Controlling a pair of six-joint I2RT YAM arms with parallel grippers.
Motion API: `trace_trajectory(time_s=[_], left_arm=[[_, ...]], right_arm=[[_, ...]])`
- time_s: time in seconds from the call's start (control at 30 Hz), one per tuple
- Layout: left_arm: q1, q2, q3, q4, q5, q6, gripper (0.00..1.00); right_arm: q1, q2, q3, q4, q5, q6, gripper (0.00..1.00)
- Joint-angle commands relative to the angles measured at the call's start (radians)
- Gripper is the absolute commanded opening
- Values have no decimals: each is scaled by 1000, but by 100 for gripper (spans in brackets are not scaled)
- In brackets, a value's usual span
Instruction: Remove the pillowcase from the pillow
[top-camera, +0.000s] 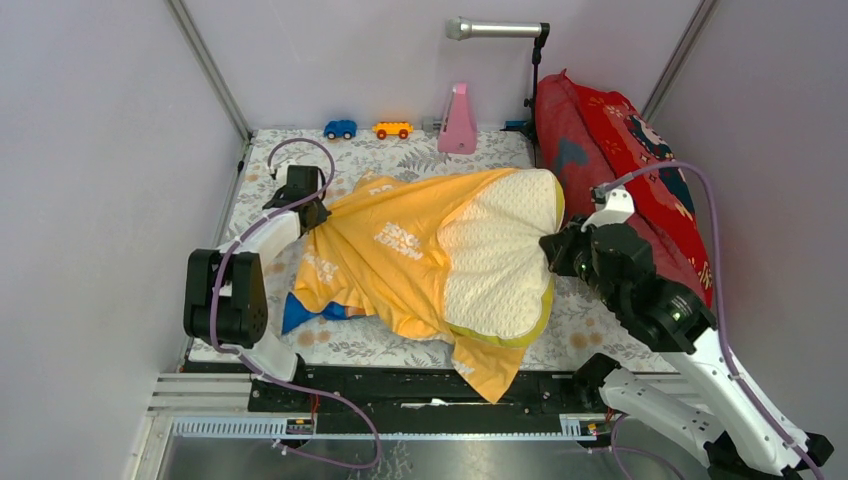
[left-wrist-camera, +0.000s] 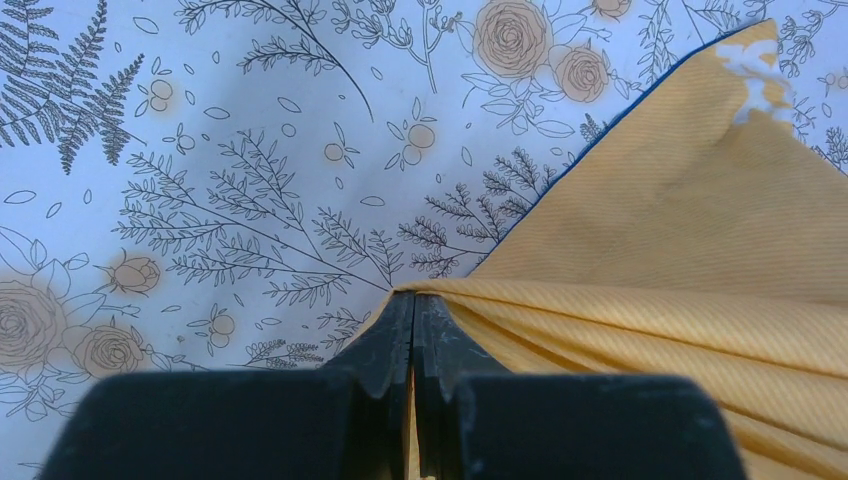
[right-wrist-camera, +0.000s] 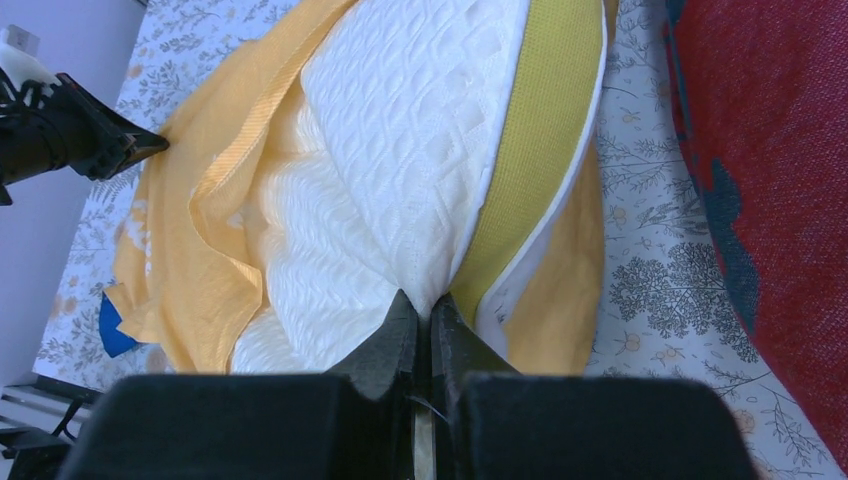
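The orange-yellow pillowcase (top-camera: 385, 255) with white lettering lies across the middle of the table, pulled back off the right half of the cream-white quilted pillow (top-camera: 500, 255). The pillow's yellow-green edge band (right-wrist-camera: 535, 150) shows in the right wrist view. My left gripper (top-camera: 318, 212) is shut on the pillowcase's left edge (left-wrist-camera: 640, 300), the fabric stretched taut. My right gripper (top-camera: 552, 250) is shut on the pillow's bare right edge (right-wrist-camera: 400, 150), pinching the white cover beside the band. A blue part of the pillowcase (top-camera: 300, 310) shows at the lower left.
A red patterned cushion (top-camera: 620, 160) leans against the right wall behind my right arm. A blue toy car (top-camera: 340, 129), an orange toy car (top-camera: 392, 129) and a pink upright object (top-camera: 458, 122) stand at the back edge. A floral cloth (left-wrist-camera: 250, 150) covers the table.
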Motion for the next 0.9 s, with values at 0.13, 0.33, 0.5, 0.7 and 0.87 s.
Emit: trace_trajectory(time_s=[0.13, 0.33, 0.5, 0.7, 0.87], left_arm=[[13, -192, -68, 120, 90, -34, 2], [-132, -365, -95, 110, 40, -16, 43], [-247, -456, -106, 124, 74, 34, 66], [-364, -552, -190, 219, 121, 63, 78], [-363, -611, -264, 215, 1, -92, 99]], right_arm=[[-9, 90, -21, 117, -23, -8, 0], [-7, 200, -68, 163, -171, -1, 0], [-7, 227, -83, 172, -201, 2, 1], [-8, 205, -121, 170, -222, 0, 4], [-8, 171, -163, 179, -228, -2, 6]])
